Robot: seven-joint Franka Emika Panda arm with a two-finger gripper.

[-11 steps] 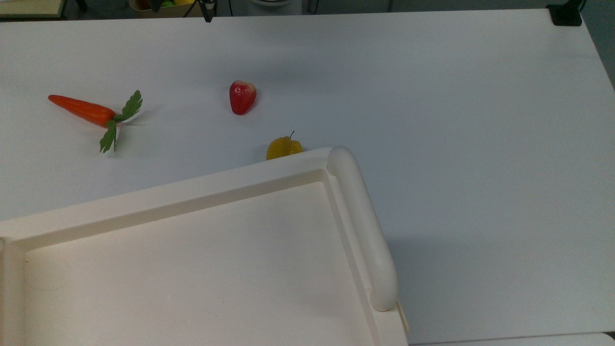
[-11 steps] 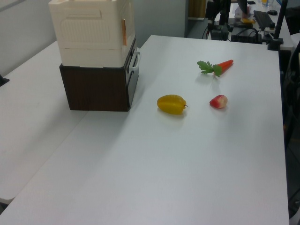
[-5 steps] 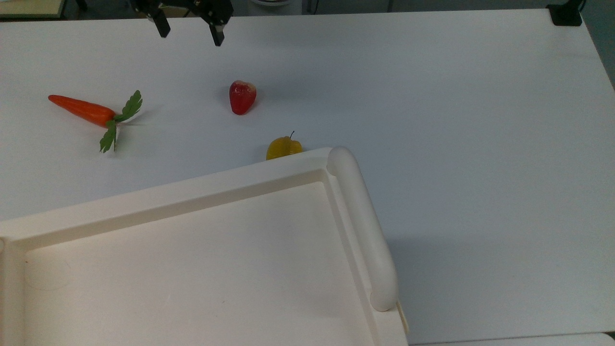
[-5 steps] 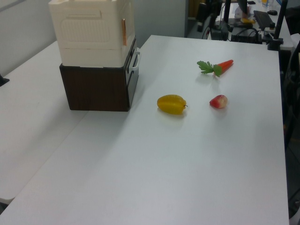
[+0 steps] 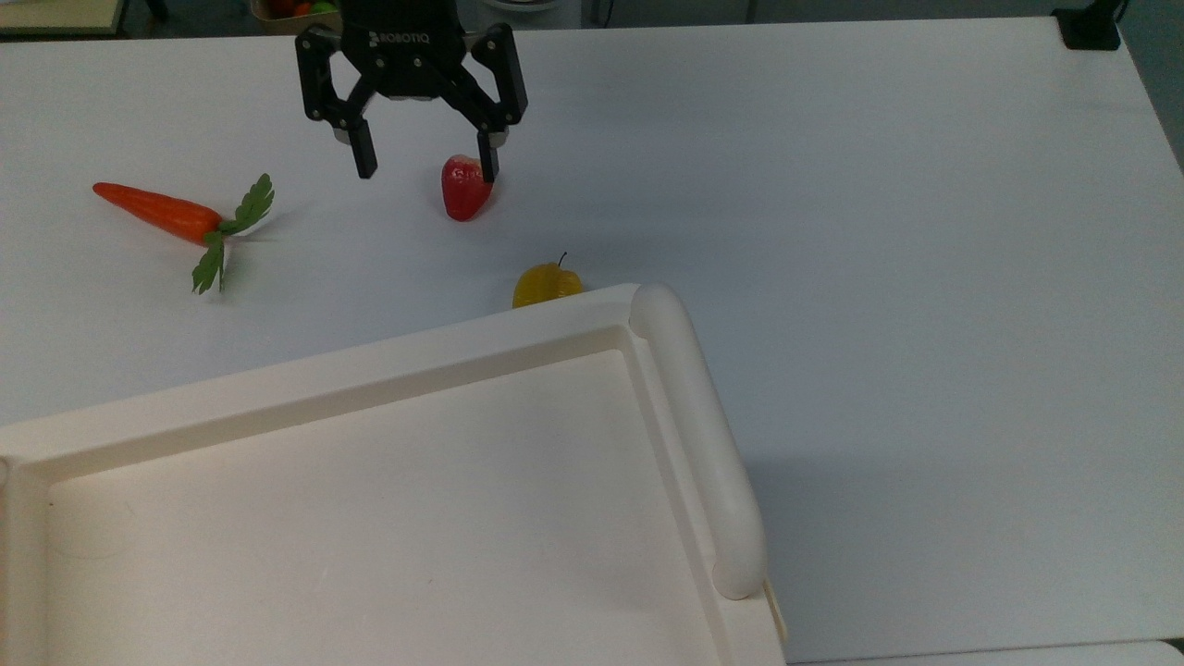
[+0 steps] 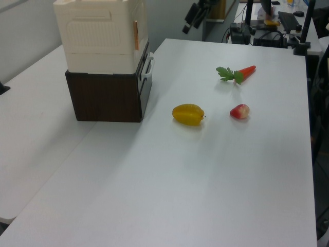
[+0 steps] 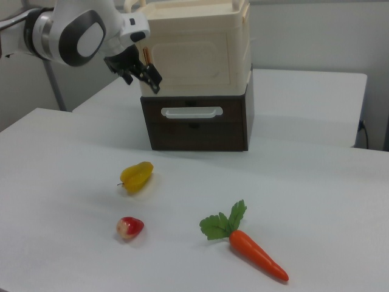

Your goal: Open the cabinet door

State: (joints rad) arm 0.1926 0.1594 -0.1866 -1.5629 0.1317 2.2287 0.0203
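Observation:
The cabinet [image 7: 194, 42] is a big cream-white box standing on a dark brown drawer unit [image 7: 194, 125]. Its rimmed tray top [image 5: 370, 518] and thick rounded bar [image 5: 698, 435] take up the top view's lower left. The cabinet door [image 7: 188, 61] is the front face toward the fruits, lying flush with the box. My gripper [image 5: 425, 168] is open and holds nothing. It hangs high over the table, above the red fruit [image 5: 465, 190] in the top view. In the right view the gripper [image 7: 141, 76] is just left of the cabinet's front. The gripper [image 6: 191, 23] is apart from the cabinet [image 6: 100, 33].
On the white table [image 5: 925, 231] lie a carrot [image 5: 166, 215], the red fruit [image 7: 129, 227] and a yellow fruit [image 5: 546, 283] close to the cabinet. The drawer unit has a pale handle [image 7: 191, 112]. A second table [image 6: 31, 128] adjoins.
The gripper has come in from the top view's upper edge toward the cabinet, now fully in view over the red fruit. Cabinet and fruits have not moved.

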